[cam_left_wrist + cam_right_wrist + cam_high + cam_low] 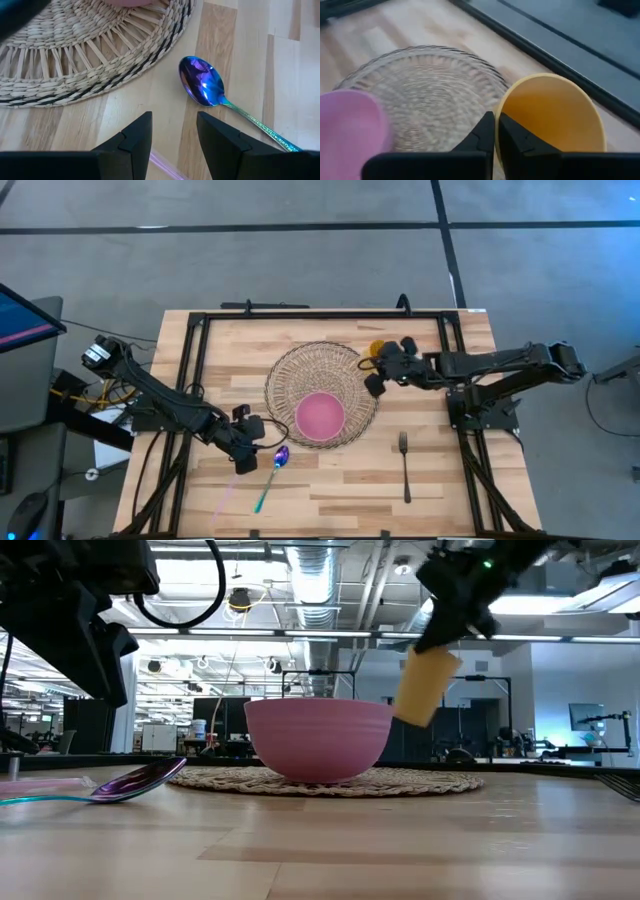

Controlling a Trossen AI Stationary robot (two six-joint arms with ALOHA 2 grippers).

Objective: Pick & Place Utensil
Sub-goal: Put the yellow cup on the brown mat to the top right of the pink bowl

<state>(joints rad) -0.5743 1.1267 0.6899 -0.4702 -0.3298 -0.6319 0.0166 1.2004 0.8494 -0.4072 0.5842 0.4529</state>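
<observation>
Left gripper (pixel 246 452) open, low beside spoon (pixel 272 474) at lower centre-left, nothing grasped: still pre-grasp. Next: shift over the handle, descend, close. Right gripper (pixel 377 368) pinches yellow cup (pixel 424 686) rim, upper right of mat (pixel 290 370).

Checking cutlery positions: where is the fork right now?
In the high view, the fork lies on the table's right front, past the woven mat, untouched by either gripper.

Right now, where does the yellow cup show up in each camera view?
High view: yellow cup at the mat's right edge, by the right pincer.
Low view: tilted, off the table, right of the pink bowl.
Left wrist view: absent.
Right wrist view: centre-right, rim pinched.
Shared landmark: woven mat.
</observation>
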